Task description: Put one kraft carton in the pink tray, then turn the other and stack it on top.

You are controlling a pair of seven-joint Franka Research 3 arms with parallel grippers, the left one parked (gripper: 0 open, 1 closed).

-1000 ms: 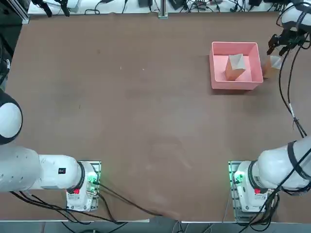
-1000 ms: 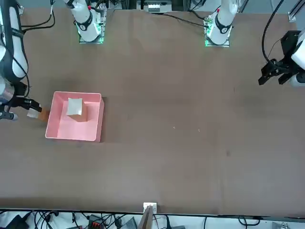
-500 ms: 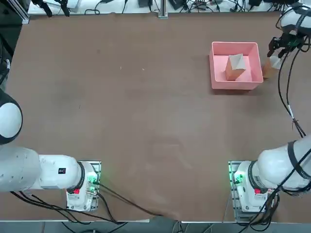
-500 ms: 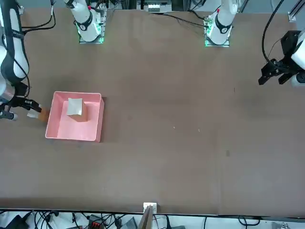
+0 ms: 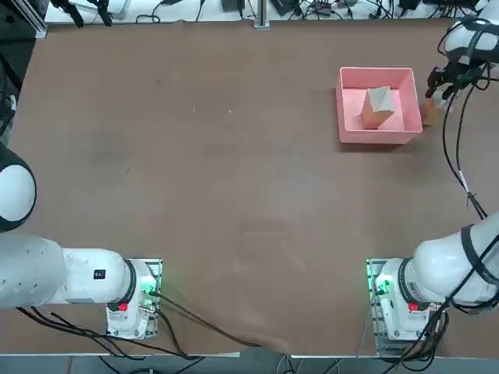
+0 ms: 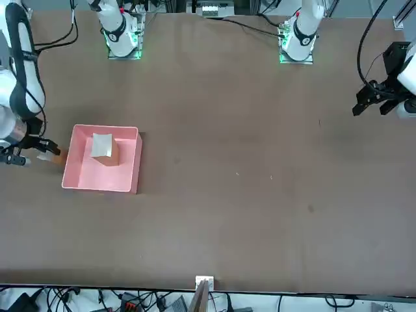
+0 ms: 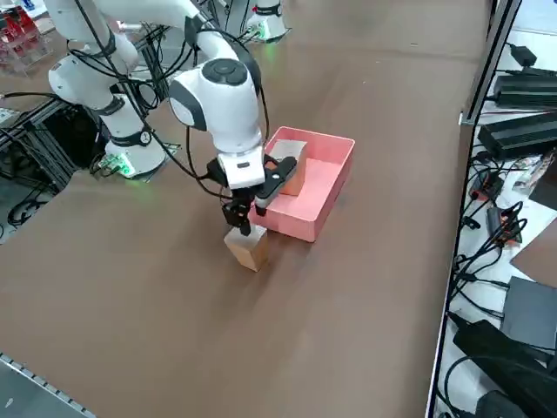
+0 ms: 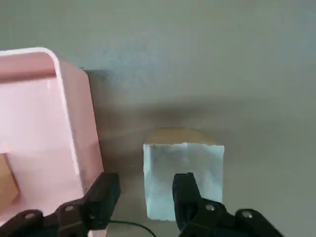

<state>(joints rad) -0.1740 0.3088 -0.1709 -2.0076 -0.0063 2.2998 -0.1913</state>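
Lowered since a second ago: right gripper, jaws part-open, empty, over second kraft carton beside pink tray. First carton in tray. Pending: grasp, turn, stack.

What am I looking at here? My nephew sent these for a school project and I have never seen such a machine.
These are four cameras on one table: overhead, across the table, off to the side, and one on the arm's wrist. Two white robot arms sit at the table; only the right arm works. Its end effector, a two-fingered clamp, hangs open just over a small cardboard box standing on the brown table beside a pink tray. One finger shows over the box's pale top, which does not look gripped yet. A second box already lies inside the tray.
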